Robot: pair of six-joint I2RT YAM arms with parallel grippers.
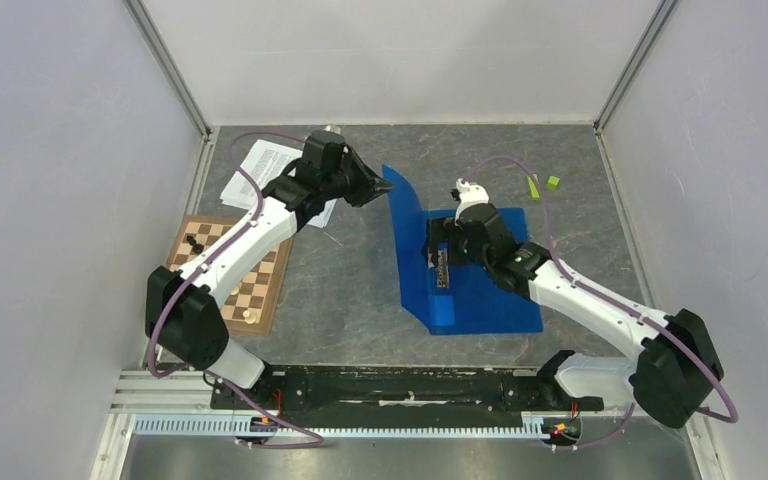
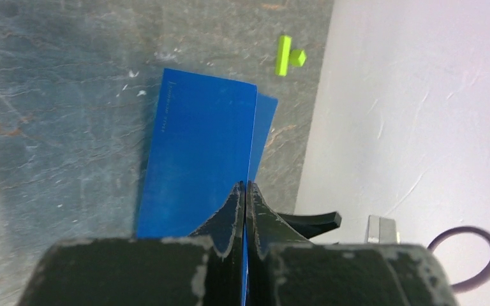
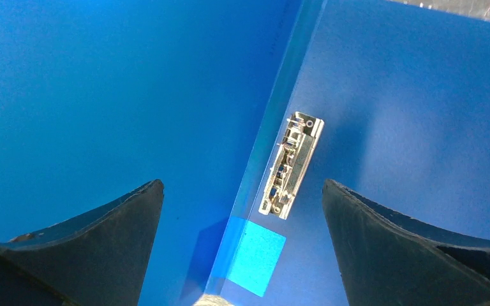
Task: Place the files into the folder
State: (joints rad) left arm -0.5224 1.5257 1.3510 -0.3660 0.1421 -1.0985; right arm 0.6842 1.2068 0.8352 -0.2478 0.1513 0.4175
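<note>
Top external view: the folder (image 1: 485,295) lies open around the middle of the desk (image 1: 350,290), its back panel flat and its cover (image 1: 407,240) standing nearly upright on the left. The left tool (image 1: 375,190) is pinched shut on that cover's top edge. The left wrist view shows the same thing, with the left tool (image 2: 245,189) closed on the thin blue sheet so that no gap shows. Held this way, the cover cannot drop back onto the panel, and the inside is open for loading.

The right tool (image 1: 438,252) hangs well above the inner panel with its jaws spread wide and nothing between them. In the right wrist view the right tool (image 3: 242,183) straddles the spine crease, with the metal clip (image 3: 291,164) just beside it. It is probably there to work the clip or steady the panel.

The files (image 1: 258,165) are not yet in. They rest near the desk's far left corner, partly under the left arm and well apart from the folder. A chessboard (image 1: 250,290) sits along the left edge, and green blocks (image 1: 543,185) lie toward the far right corner. Neither belongs to the job. With the left tool occupied, fetching the sheets likely falls to the right one.
</note>
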